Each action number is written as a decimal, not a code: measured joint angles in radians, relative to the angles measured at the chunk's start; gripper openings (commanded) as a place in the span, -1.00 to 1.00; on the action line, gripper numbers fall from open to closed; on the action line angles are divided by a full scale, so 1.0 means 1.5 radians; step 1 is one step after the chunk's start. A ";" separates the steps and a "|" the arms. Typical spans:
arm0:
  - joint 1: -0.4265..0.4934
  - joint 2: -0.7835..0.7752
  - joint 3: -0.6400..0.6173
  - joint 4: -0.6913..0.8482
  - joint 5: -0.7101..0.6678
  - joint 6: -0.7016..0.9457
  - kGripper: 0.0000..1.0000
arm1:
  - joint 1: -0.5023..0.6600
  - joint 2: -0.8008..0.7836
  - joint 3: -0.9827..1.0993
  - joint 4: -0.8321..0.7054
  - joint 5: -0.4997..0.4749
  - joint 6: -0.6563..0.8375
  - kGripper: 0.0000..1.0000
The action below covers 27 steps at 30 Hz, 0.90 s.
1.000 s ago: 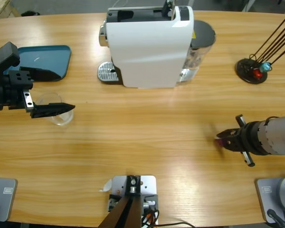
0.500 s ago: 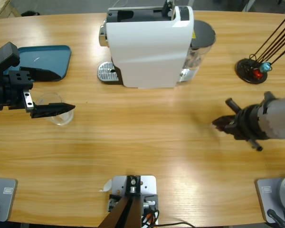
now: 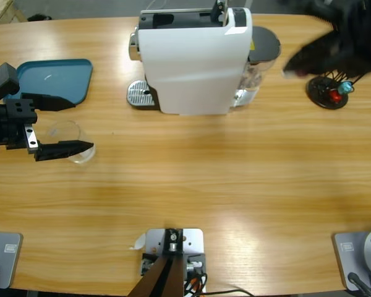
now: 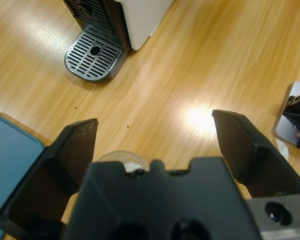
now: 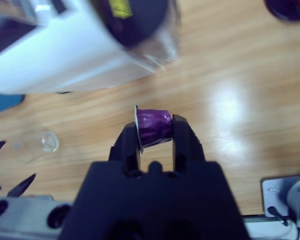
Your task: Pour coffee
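Table (image 3: 191, 185): long, light wood, carries every item listed.

Coffee machine (image 3: 195, 59): white body with black top, standing at the middle of the table's far edge. A round perforated metal drip tray (image 3: 139, 94) sits at its foot on the left side; a clear water tank with a dark lid (image 3: 263, 49) is on its right side. A yellow label shows by the tank lid; its writing cannot be read. No brand name can be made out.

Tray (image 3: 59, 80): teal, rounded corners, lying flat near the table's far left corner.

Left gripper (image 3: 62, 127): black, reaching in from the table's left edge. Jaws spread wide, one on each side of the glass, holding nothing.

Right gripper (image 5: 155, 142): raised above the table's far right part, a dark blur in the high view. Jaws closed on a capsule.

Capsule stand (image 3: 328, 91): round black base near the table's far right edge, thin dark rods rising from it, small red and blue capsules at the base.

Glass (image 3: 71, 139): clear tumbler, upright near the table's left edge, just in front of the tray, between the left gripper's jaws. Neither jaw touches it. No coffee can be made out in it.

Capsule (image 5: 153, 126): purple, with a silver rim, pinched at the tips of the right gripper's jaws.
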State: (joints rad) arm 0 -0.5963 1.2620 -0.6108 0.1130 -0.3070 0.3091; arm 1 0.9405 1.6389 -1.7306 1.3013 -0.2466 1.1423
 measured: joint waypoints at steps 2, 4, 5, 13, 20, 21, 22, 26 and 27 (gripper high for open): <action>0.000 0.000 0.000 0.000 0.000 -0.001 0.97 | 0.020 0.045 -0.106 0.047 -0.002 -0.033 -1.00; 0.000 0.000 0.000 0.000 0.000 -0.001 0.97 | 0.031 0.089 -0.198 0.080 -0.002 -0.064 -1.00; 0.000 0.000 0.000 0.000 0.000 -0.001 0.97 | 0.034 0.109 -0.242 0.095 -0.002 -0.079 -1.00; 0.000 -0.001 0.002 0.000 0.001 -0.001 0.97 | 0.038 0.277 -0.563 0.139 0.002 -0.161 -1.00; 0.000 -0.001 0.010 0.000 0.003 -0.003 0.97 | 0.038 0.376 -0.595 0.139 0.005 -0.210 -1.00; 0.000 -0.001 0.010 0.000 0.003 -0.003 0.97 | 0.038 0.384 -0.595 0.139 0.005 -0.215 -1.00; 0.000 -0.001 0.010 0.000 0.003 -0.003 0.97 | 0.038 0.389 -0.595 0.139 0.005 -0.221 -1.00; 0.000 -0.001 0.011 0.000 0.003 -0.004 0.97 | 0.038 0.404 -0.595 0.139 -0.012 -0.242 -1.00; 0.000 -0.001 0.011 0.000 0.003 -0.004 0.97 | 0.038 0.406 -0.595 0.139 -0.021 -0.248 -1.00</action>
State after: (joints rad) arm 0 -0.5968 1.2605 -0.5947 0.1130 -0.3031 0.3034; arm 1 0.9981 2.2480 -2.6232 1.5095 -0.2776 0.7706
